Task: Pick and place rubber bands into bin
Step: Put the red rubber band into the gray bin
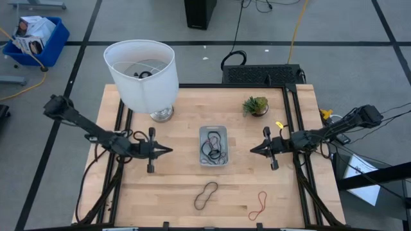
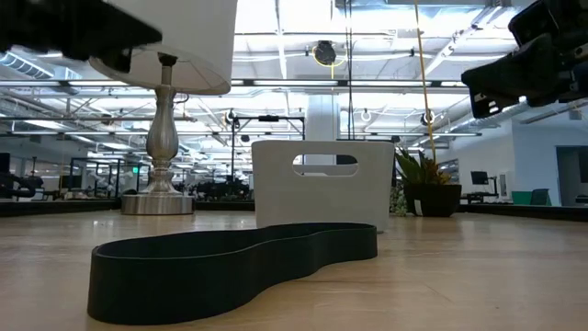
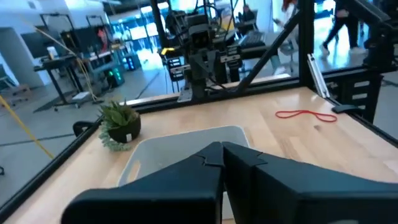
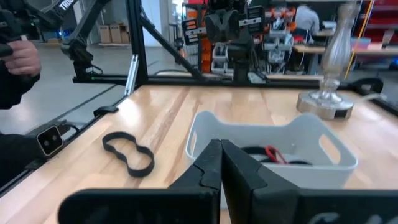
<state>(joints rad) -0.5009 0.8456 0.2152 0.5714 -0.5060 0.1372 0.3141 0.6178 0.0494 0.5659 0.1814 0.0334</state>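
The pale grey bin (image 1: 212, 145) stands mid-table and holds several dark bands and a red one (image 4: 272, 154). A black figure-eight rubber band (image 1: 206, 195) lies flat on the table near the front edge; it also shows in the low view (image 2: 230, 262) and the right wrist view (image 4: 129, 153). A red rubber band (image 1: 258, 205) lies to its right and shows in the left wrist view (image 3: 306, 114). My left gripper (image 1: 168, 151) is shut and empty, left of the bin. My right gripper (image 1: 252, 149) is shut and empty, right of the bin.
A white-shaded lamp (image 1: 144, 74) on a silver base (image 1: 161, 115) stands at the far left. A small potted plant (image 1: 255, 106) stands at the far right. A blue crate (image 1: 36, 38) sits on the floor. A person's hand (image 4: 18, 56) shows beyond the table.
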